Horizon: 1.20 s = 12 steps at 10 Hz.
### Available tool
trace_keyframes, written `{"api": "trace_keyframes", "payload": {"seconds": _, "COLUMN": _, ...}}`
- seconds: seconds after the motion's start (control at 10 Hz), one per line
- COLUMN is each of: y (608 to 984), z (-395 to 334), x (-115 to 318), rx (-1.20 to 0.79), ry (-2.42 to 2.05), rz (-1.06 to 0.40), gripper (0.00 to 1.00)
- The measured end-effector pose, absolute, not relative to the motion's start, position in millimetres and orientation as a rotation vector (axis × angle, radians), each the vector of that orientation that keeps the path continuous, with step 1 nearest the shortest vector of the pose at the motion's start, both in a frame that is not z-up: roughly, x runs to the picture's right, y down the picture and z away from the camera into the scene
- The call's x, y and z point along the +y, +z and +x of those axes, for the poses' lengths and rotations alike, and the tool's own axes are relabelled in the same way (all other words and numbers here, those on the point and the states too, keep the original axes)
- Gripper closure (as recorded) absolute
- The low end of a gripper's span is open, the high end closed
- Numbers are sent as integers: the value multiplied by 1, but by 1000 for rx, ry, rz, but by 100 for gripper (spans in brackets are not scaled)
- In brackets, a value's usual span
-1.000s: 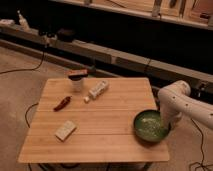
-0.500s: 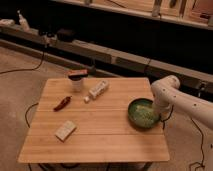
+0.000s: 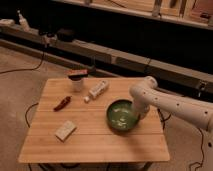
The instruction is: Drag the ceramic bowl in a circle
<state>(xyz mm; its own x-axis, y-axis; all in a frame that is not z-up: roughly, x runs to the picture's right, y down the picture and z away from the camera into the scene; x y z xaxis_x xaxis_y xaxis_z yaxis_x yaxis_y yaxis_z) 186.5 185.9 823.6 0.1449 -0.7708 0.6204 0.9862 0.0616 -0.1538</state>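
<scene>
Ceramic bowl point(image 3: 121, 116) sits upright on the wooden table point(image 3: 100, 142), right of centre, a little back from the front edge and well apart from the other items. The white arm point(image 3: 175, 105) enters from the right and bends down to the bowl's right rim. The gripper point(image 3: 140, 113) is at that rim, on or just inside it. Its closure cannot be told: the wrist hides the contact, so a clamp on the rim versus a simple press against the wall is unresolved. Judgement: approach and engagement look done, so the drag is the step in hand. Nothing on the tabletop marks a path, so the fraction of the circle covered cannot be read here. Left: carry the loop round and close it. Hazards to the left: lidded white cup point(image 3: 77, 81), lying white bottle point(image 3: 98, 89), red object point(image 3: 62, 103), pale block point(image 3: 65, 130).
</scene>
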Motion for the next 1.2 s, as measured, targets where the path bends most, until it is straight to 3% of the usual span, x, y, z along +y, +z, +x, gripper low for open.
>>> {"api": "trace_keyframes", "payload": {"seconds": 0.5, "y": 787, "z": 192, "x": 253, "rx": -562, "ry": -1429, "rz": -686, "gripper": 100}}
{"api": "trace_keyframes", "payload": {"seconds": 1.0, "y": 740, "z": 317, "x": 274, "rx": -499, "ry": -1249, "rz": -753, "gripper": 100}}
{"api": "trace_keyframes", "payload": {"seconds": 1.2, "y": 739, "z": 359, "x": 265, "rx": -425, "ry": -1156, "rz": -761, "gripper": 100}}
